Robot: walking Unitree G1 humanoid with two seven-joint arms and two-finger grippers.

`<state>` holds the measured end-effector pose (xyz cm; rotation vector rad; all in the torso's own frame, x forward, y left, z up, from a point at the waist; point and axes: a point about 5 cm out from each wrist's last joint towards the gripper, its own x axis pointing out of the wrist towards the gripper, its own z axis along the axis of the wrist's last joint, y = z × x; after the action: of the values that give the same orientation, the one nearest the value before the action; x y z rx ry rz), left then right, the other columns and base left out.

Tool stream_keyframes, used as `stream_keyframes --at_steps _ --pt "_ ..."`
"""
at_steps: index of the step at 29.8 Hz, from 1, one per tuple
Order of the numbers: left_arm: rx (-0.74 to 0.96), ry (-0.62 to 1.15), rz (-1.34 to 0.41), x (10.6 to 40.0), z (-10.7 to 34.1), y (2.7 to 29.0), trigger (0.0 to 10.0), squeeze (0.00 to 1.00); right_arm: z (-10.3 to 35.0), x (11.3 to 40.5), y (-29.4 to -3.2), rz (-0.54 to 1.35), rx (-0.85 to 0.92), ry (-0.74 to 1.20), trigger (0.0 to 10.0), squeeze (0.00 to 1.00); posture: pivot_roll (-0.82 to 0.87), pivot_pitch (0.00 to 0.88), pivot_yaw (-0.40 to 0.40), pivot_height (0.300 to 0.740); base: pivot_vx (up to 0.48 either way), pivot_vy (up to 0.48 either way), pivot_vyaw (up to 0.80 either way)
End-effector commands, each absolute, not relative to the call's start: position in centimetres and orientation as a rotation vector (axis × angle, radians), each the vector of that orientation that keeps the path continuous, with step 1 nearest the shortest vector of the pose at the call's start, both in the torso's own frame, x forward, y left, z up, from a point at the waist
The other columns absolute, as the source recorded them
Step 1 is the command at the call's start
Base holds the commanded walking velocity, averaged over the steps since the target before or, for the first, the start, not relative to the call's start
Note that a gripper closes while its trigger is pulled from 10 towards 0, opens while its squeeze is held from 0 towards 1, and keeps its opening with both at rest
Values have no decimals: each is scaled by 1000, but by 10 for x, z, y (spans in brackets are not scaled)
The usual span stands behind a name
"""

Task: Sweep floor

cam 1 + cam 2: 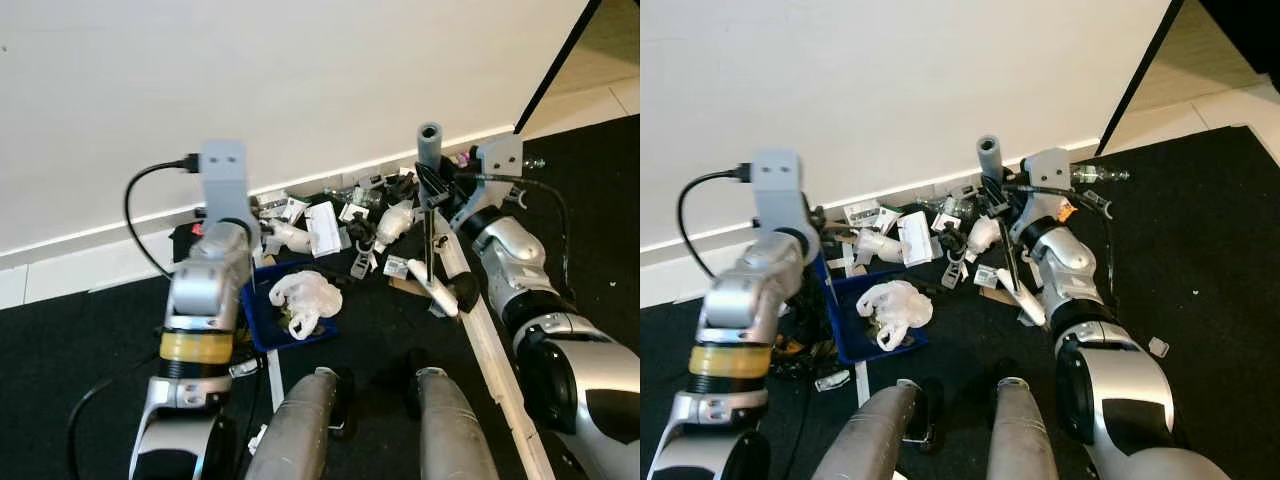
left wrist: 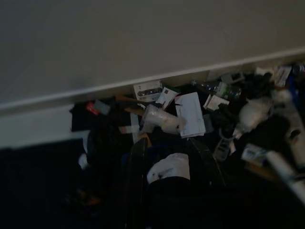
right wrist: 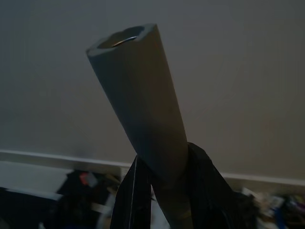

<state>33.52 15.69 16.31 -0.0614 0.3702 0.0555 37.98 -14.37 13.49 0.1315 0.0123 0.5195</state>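
Up against the white wall (image 1: pixel 300 70) a big heap of rubbish (image 1: pixel 345 225) is spread over the dark floor (image 1: pixel 80 340), with paper scraps, small boxes and a clear bottle mixed together. A blue dustpan (image 1: pixel 262 325) is seen just in front of the heap, with a crumpled white bag (image 1: pixel 305 300) lying in it; the left gripper (image 2: pixel 167 167) is stretched out over it, and whether its fingers are open or closed cannot be told. A grey broom handle (image 1: pixel 430 150) is held upright by the right gripper (image 3: pixel 164 191), whose two black fingers are closed around it near the top.

The broom is judged to be light and stiff, so a firm hold lower on the handle would likely give better push. The scraps look very light and could be scattered easily. Little room is left at the wall, and a white strip (image 1: pixel 500 370) lies along the right side. Open floor is found nearer the robot.
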Motion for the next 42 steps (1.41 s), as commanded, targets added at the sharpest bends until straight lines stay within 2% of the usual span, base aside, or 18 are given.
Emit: stream_keyframes --at_steps 1,5,14,19,24,28,29,31,36,37,38,42 --pt "-173 427 -67 331 154 134 10000 0 115 372 -131 544 254 89 10000 0 112 271 95 740 0 0 0" --pt "-123 376 -111 332 162 129 10000 0 130 378 -104 594 306 44 10000 0 123 266 81 740 0 0 0" --pt "-56 412 -196 318 149 110 10000 0 130 368 -61 755 385 35 10000 0 118 267 71 740 0 0 0" --pt "-63 428 -198 315 144 110 10000 0 141 363 -45 908 316 -49 10000 0 102 269 61 740 0 0 0" --pt "-92 420 -145 317 144 122 10000 0 164 365 -64 933 71 -219 10000 0 80 267 50 740 0 0 0" --pt "-101 414 -129 318 145 126 10000 0 169 365 -69 931 44 -250 10000 0 72 266 49 740 0 0 0" --pt "-88 405 -81 322 146 141 10000 0 179 365 -87 892 -12 -311 10000 0 61 264 46 740 0 0 0" --pt "-73 402 -52 325 146 151 10000 0 185 364 -104 847 -39 -333 10000 0 54 262 45 740 0 0 0" --pt "-56 395 -62 327 148 149 10000 0 162 361 -139 717 -119 -235 10000 0 44 261 49 740 0 0 0" --pt "-56 395 -62 327 148 149 10000 0 162 361 -139 717 -119 -235 10000 0 44 261 49 740 0 0 0" --pt "-54 395 -75 328 148 145 10000 0 151 362 -152 636 -124 -184 10000 0 41 262 53 740 0 0 0" --pt "-51 398 -88 328 147 142 10000 0 138 365 -167 516 -109 -115 10000 0 45 266 62 740 0 0 0"
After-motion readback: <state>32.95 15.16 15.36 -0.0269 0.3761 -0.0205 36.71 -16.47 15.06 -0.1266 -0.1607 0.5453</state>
